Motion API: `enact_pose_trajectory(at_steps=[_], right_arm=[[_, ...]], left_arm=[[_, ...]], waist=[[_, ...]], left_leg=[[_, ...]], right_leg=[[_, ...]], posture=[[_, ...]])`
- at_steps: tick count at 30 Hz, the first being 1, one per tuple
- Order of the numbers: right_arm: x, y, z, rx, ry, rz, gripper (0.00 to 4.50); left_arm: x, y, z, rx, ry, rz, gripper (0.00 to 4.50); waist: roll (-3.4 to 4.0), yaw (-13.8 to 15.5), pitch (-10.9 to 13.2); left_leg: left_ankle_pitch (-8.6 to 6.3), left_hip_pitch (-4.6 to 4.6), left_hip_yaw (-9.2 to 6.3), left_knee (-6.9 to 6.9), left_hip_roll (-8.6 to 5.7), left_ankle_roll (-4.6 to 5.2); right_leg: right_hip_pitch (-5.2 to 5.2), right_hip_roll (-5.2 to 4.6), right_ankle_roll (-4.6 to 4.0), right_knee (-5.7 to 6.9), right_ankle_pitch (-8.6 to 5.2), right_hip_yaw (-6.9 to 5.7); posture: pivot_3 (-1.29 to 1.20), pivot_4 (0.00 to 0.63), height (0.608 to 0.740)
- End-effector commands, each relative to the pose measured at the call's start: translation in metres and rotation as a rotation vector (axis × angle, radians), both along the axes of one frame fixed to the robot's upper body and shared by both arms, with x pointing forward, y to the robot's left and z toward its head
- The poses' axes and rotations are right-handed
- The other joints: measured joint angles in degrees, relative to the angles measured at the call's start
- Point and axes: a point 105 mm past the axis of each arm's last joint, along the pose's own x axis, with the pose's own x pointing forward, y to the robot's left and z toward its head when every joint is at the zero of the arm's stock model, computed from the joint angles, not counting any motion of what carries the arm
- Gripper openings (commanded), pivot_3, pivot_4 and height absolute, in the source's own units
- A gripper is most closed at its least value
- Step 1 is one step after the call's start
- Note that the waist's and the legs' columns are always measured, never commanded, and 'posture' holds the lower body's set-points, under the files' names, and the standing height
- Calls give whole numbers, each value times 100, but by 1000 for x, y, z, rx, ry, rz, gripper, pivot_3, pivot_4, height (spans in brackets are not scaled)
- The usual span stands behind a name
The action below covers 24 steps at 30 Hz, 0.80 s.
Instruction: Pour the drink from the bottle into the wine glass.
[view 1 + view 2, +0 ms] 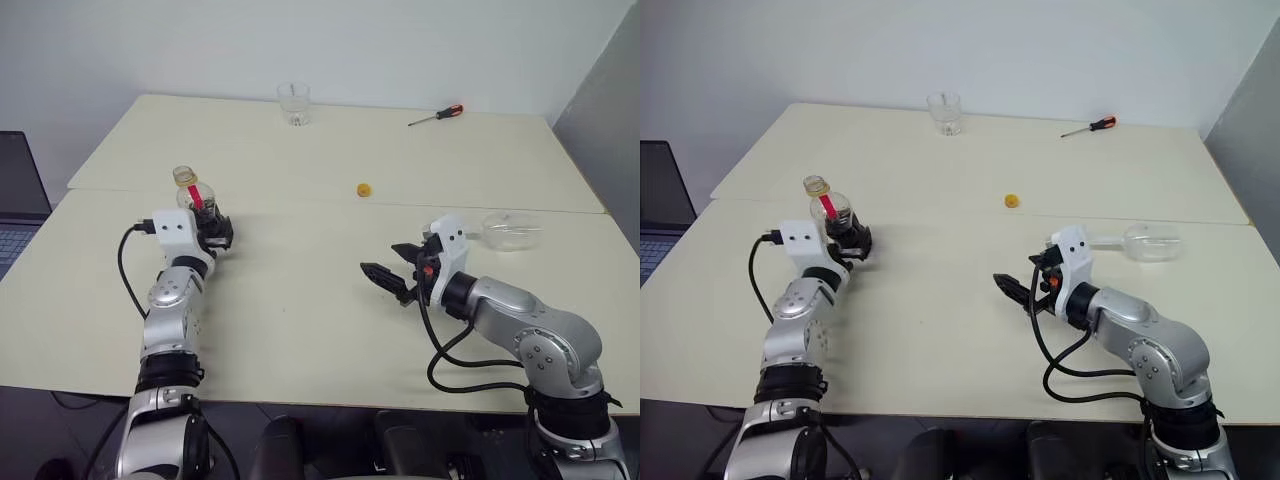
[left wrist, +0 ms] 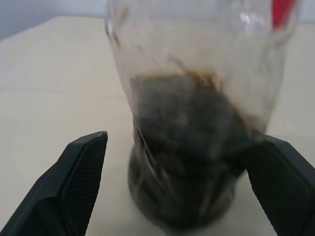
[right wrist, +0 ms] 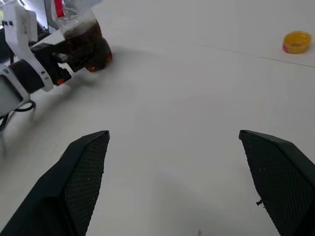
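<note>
Left eye view showed a pale table (image 1: 300,300) against a white wall. Both arms reached level over it. The left gripper (image 1: 214,236) stood wide around the bottle (image 1: 192,196), one finger apart from it; the right gripper (image 1: 392,268) gaped empty. The wine glass (image 1: 510,230) lay on its side, blurred.

No text, brand, number or sign can be read anywhere. The red label strip on the bottle (image 1: 830,207), which stands between the fingers of the left gripper (image 2: 184,182), shows only plain colour, with no lettering to make out.
</note>
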Motion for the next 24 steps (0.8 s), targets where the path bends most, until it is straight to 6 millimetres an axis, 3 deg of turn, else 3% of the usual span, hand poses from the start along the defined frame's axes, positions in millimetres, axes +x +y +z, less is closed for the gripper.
enact_pose_trajectory(at_steps=[1, 7, 15, 21, 22, 24], right_arm=[[5, 0, 11, 23, -36, 10, 4500], [10, -5, 11, 22, -49, -20, 4500], [7, -9, 12, -23, -75, -21, 4500], [5, -12, 13, -39, -82, -16, 4500], [5, -15, 14, -32, -82, -22, 4500], [6, -26, 16, -8, -76, -66, 4500]], left_arm=[[-2, -5, 17, 24, -42, -5, 4473], [-8, -10, 16, 23, -28, -29, 4473], [-31, -7, -9, 37, 85, -47, 4473], [-44, -19, -17, 26, 112, -95, 4473], [-49, -25, -18, 18, 113, -127, 4473], [-62, -63, -12, -33, 96, -341, 4473]], waist=[[0, 0, 0], [-1, -2, -1], [-1, -3, -1], [-1, -6, -1], [-1, -6, -1], [-2, -5, -1]], left_leg=[[0, 0, 0, 0, 0, 0], [0, 0, 0, 1, -1, 0], [0, 2, -2, 1, 0, 0], [0, 3, -4, 0, 0, 0], [0, 3, -4, 0, 1, 0], [0, 3, -4, 0, 1, 0]], right_leg=[[0, 0, 0, 0, 0, 0], [0, 0, 0, 0, 0, 0], [0, -1, -1, 2, 0, 4], [0, -1, -1, 0, 0, 10], [-1, -2, -1, 0, 0, 11], [-1, -2, -1, 0, 0, 11]], posture=[[0, 150, 740], [0, 150, 740], [0, 150, 740], [0, 150, 740], [0, 150, 740], [0, 150, 740]])
